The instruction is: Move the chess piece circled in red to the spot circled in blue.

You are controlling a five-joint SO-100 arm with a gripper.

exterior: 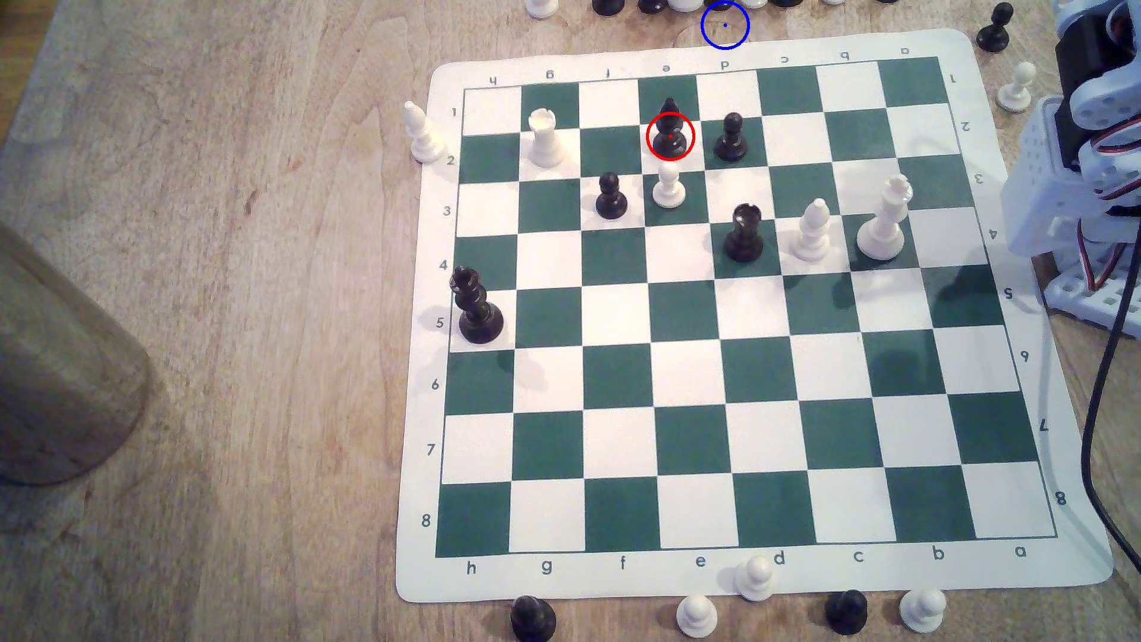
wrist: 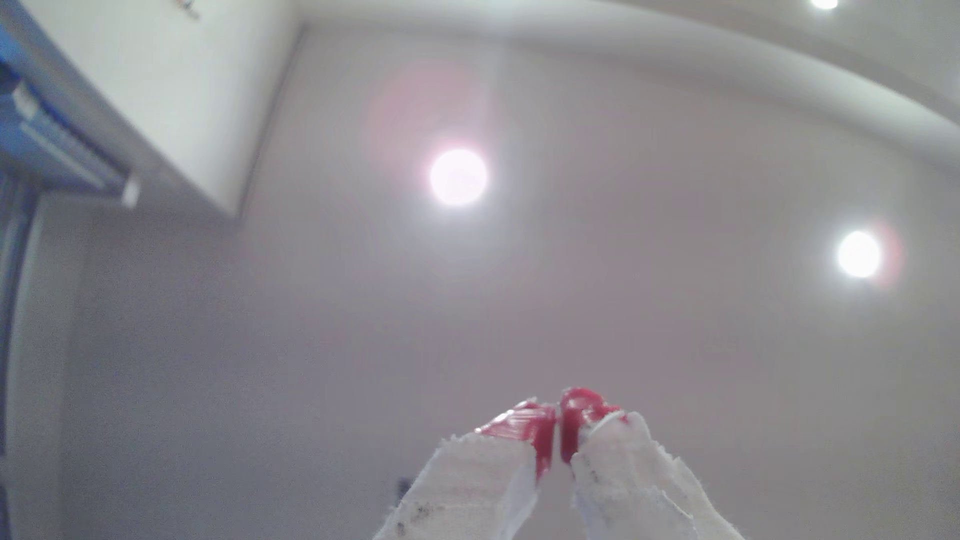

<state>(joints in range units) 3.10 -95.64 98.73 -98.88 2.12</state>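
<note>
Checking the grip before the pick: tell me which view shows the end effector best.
The wrist view: the end effector sits close up, its red tips pressed together with nothing between them, against a ceiling. The exterior view catches the arm's white body at its right edge.

White printed plastic throughout the arm [exterior: 1077, 160] — perforated panels, rounded joint housings, black servo blocks set between them. Red and black wires looped along the segments; one thick black cable [exterior: 1096, 395] trailing off the base. On the gripper [wrist: 558, 431] — glossy red tips, fingers [wrist: 478, 483] wrapped in frayed, smudged white tape.
</note>
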